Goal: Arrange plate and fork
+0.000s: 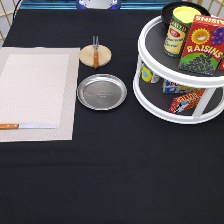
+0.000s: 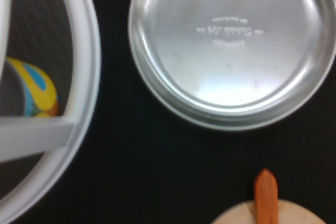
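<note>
Knife (image 1: 27, 126) is laid on the placemat (image 1: 37, 92). Plate (image 1: 101, 92) (image 2: 232, 60) is set just beside it; the fork (image 1: 95, 50) (image 2: 265, 195) rests on the wooden disc (image 1: 95, 55). Gripper is not seen, so its state cannot be told.

My gripper does not appear in the exterior view, so places cannot be referred to my jaws. One word reads clearly: "RAISINS", in pale capitals on the red box (image 1: 203, 44) standing on the upper tier of the white turntable shelf (image 1: 150, 37). The can (image 1: 175, 35) beside that box carries a label too small for me to read. The plate (image 1: 102, 92) (image 2: 229, 60) bears a stamped mark at its centre; its letters cannot be made out.
</note>
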